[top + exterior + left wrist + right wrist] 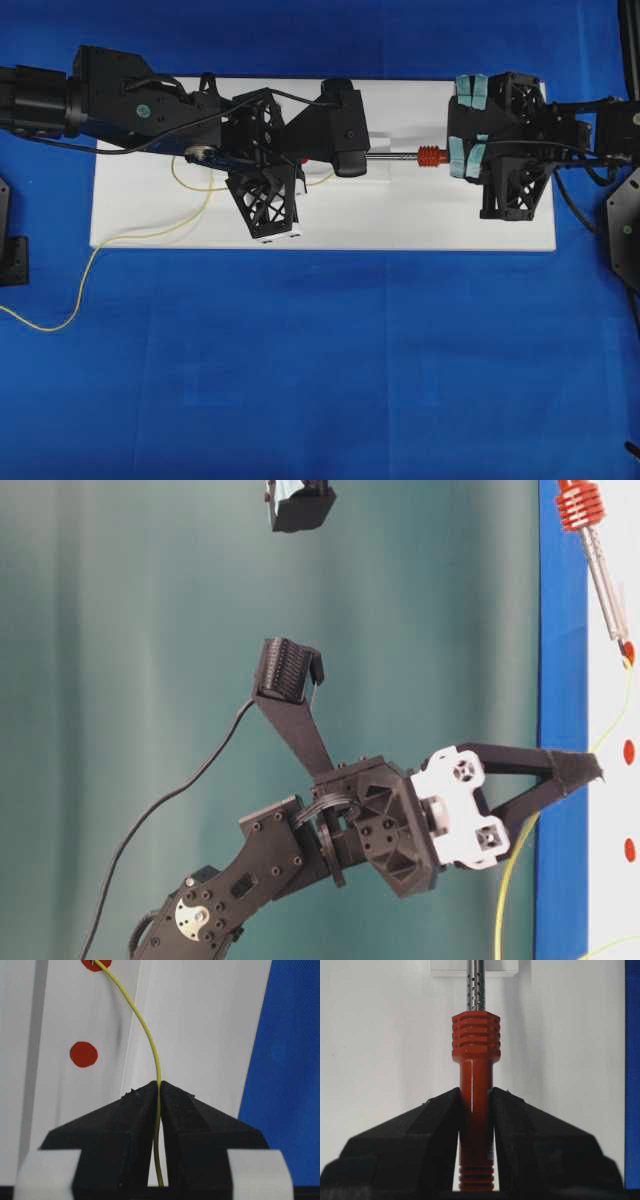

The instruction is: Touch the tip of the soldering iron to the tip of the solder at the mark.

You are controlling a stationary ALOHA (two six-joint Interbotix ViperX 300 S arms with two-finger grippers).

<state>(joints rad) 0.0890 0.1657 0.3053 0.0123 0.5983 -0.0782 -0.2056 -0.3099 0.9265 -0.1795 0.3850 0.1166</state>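
Observation:
My left gripper [160, 1085] is shut on the solder [150, 1045], a thin yellow wire that runs forward from the jaws and ends on a red mark [95, 964] on the white board [400, 215]. My right gripper [476, 1092] is shut on the soldering iron's orange-red handle [476, 1110], just behind the ribbed collar [476, 1035]. In the table-level view the iron's silver shaft [605, 585] slants down to the same mark [628, 652], where its tip and the solder's end [622, 685] appear to meet. The overhead view hides that spot under the left wrist camera [340, 130].
Other red marks [83, 1054] [629, 752] dot the white board, which lies on blue cloth [320, 370]. The solder's slack loops over the board's left part [180, 178] and trails off onto the cloth [60, 325]. A black cable [170, 800] hangs behind the left arm.

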